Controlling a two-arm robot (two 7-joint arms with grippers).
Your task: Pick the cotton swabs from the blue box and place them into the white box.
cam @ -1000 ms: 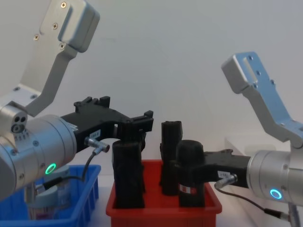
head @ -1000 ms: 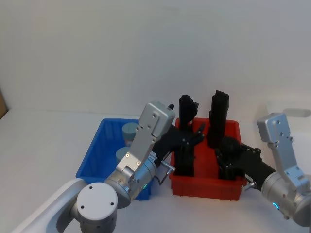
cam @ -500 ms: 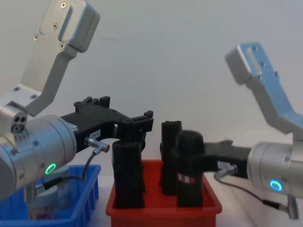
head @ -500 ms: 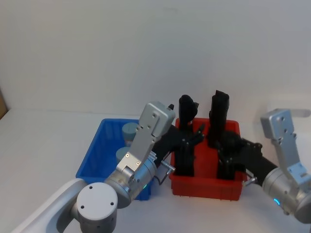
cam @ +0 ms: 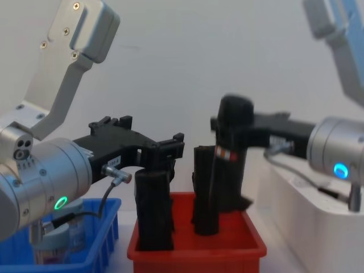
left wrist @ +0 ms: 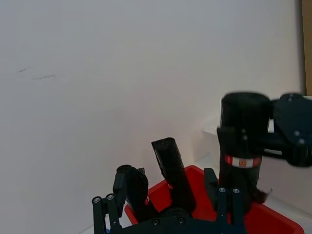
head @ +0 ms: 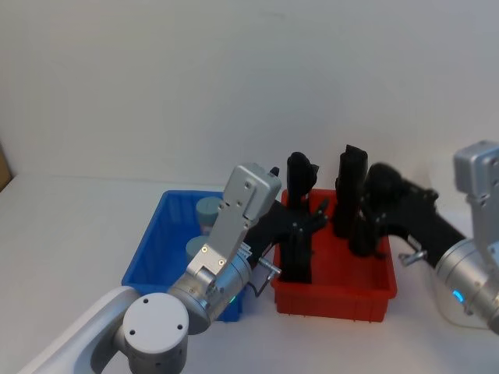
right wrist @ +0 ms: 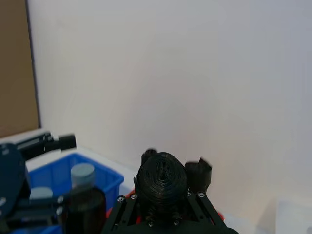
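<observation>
Right gripper (cam: 227,126): clenched on the upper end of a tall black cylindrical roll (cam: 230,176) with a red and white band. Held high over the right half of a low red plastic tray (head: 335,298), leaning slightly. Lower end of the roll close to the tray's rim level in the chest view; touching anything or hanging free, cannot tell.

Left gripper (left wrist: 163,197): released, fingers (left wrist: 226,209) spread wide, grasping nothing. Poised over the left half of the red tray, just above a second black roll (cam: 153,210) standing upright at the tray's front left. Two more black rolls (head: 300,175) (head: 349,187) upright along the back of the tray.

Small round clear plastic jars of cotton swabs (head: 209,209) with pale grey-blue lids: two in the head view, both upright inside the low bright blue plastic box (head: 148,248), toward its right side, the nearer jar (head: 195,247) partly hidden behind the left arm. Neither jar touched by a gripper.

Blue box just beside the red tray, on its left. Plain white plastic box (cam: 301,222) with smooth walls on the far side of the tray, to its right, beneath the right arm.
</observation>
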